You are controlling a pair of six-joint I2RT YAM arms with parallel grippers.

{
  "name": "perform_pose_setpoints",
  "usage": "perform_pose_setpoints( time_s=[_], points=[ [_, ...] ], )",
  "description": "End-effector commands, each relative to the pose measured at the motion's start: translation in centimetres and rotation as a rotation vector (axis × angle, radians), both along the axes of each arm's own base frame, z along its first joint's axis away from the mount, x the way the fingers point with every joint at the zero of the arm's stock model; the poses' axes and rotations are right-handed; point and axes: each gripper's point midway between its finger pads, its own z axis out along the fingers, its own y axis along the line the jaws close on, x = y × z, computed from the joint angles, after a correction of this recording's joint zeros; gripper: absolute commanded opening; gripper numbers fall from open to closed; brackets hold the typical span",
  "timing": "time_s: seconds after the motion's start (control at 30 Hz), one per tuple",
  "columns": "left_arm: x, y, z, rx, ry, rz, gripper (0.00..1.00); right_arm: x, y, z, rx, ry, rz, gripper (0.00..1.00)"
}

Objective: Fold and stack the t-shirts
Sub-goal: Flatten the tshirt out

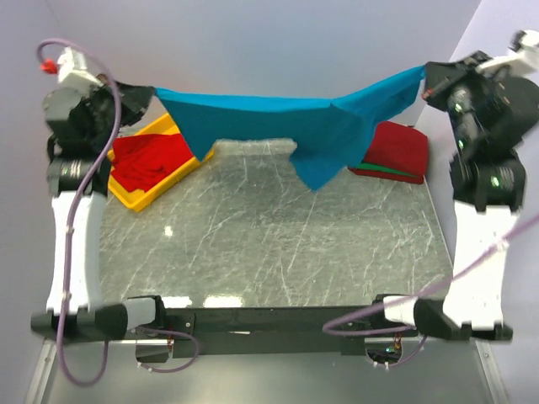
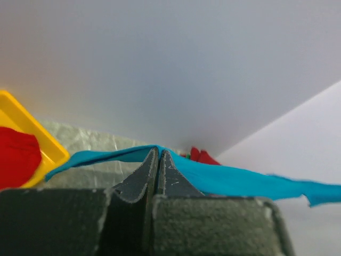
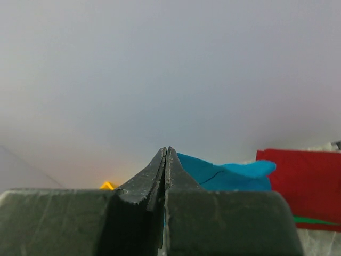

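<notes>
A teal-blue t-shirt (image 1: 278, 122) hangs stretched in the air across the far side of the table. My left gripper (image 1: 150, 94) is shut on its left end, and my right gripper (image 1: 424, 77) is shut on its right end. In the left wrist view the teal cloth (image 2: 240, 180) runs over the closed gripper tips (image 2: 159, 150). In the right wrist view the cloth (image 3: 229, 175) shows just right of the closed gripper tips (image 3: 166, 150). Red t-shirts (image 1: 152, 160) lie in the tray. A folded red t-shirt (image 1: 397, 148) with a green one (image 1: 396, 172) beneath lies at the far right.
A yellow plastic tray (image 1: 139, 196) stands at the far left of the marbled table (image 1: 278, 244). Pale walls close the scene behind and on the right. The arm bases stand at the near edge.
</notes>
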Motion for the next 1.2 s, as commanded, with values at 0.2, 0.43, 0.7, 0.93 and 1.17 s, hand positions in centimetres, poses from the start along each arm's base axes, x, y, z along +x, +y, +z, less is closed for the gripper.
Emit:
perform_pose_setpoints(
  time_s=[0.2,0.43,0.7,0.93,1.17],
  points=[
    [-12.4,6.3,9.3,0.062,-0.319,0.415,0.0,-13.5,-1.2,9.6,-0.02,-0.365,-0.086,0.0],
    [-17.6,6.9,11.8,0.035,-0.423,0.474,0.0,-18.8,-1.8,13.3,-0.016,-0.493,-0.132,0.0],
    [-14.0,6.3,8.3,0.033,-0.334,0.427,0.0,-13.3,-1.8,11.3,-0.001,-0.408,-0.119,0.0],
    [-2.1,5.4,-3.9,0.111,-0.017,0.323,0.0,1.4,-2.4,0.9,-0.006,-0.1,-0.127,0.0],
    [8.9,4.6,-21.8,0.215,0.396,0.189,0.19,16.2,-3.2,-16.8,0.049,0.384,-0.177,0.0]
  ],
)
